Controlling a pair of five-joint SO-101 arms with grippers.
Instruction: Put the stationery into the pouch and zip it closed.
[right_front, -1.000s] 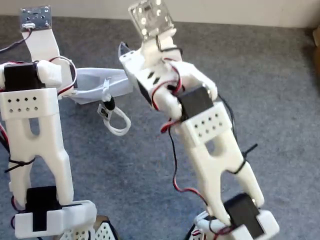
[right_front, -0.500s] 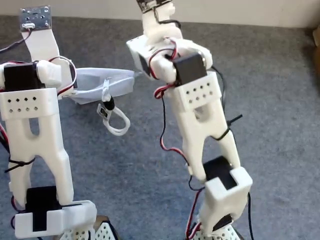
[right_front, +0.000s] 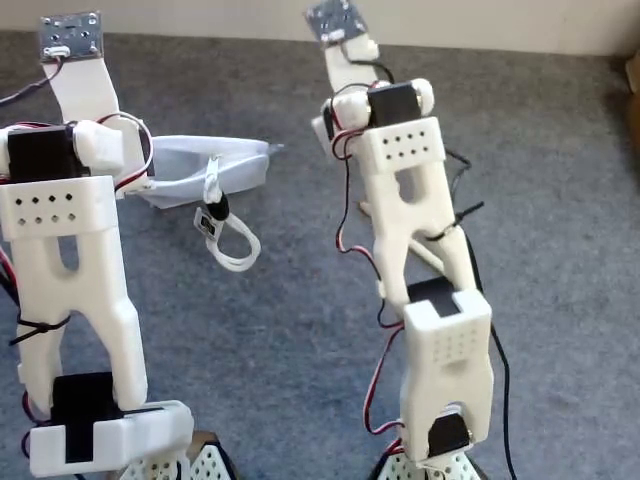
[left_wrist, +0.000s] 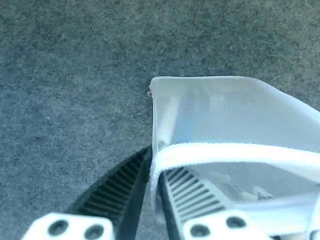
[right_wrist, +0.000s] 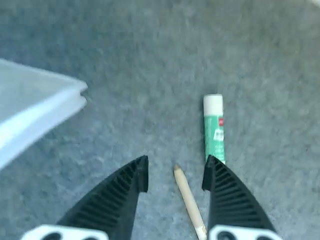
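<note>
- As viewed from above, found pouch (right_front: 200, 165) at upper left of frame, translucent white, over grey carpet (right_front: 560, 200), with white strap loop (right_front: 232, 250) just below it.
- Noted left gripper (left_wrist: 152, 167) clamped on pouch's edge, material pinched between black fingers.
- Noted right gripper (right_wrist: 175, 172) half open above carpet, holding nothing.
- Found pencil (right_wrist: 189, 200) flat on carpet between right gripper's spread fingers.
- Found glue stick (right_wrist: 214, 131), green with white cap, just beside pencil and well apart from pouch's corner.
- Recorded both items outside pouch; zip state not discernible.
- Located right arm (right_front: 420, 200) at centre of frame, left arm (right_front: 65, 230) at left edge.
</note>
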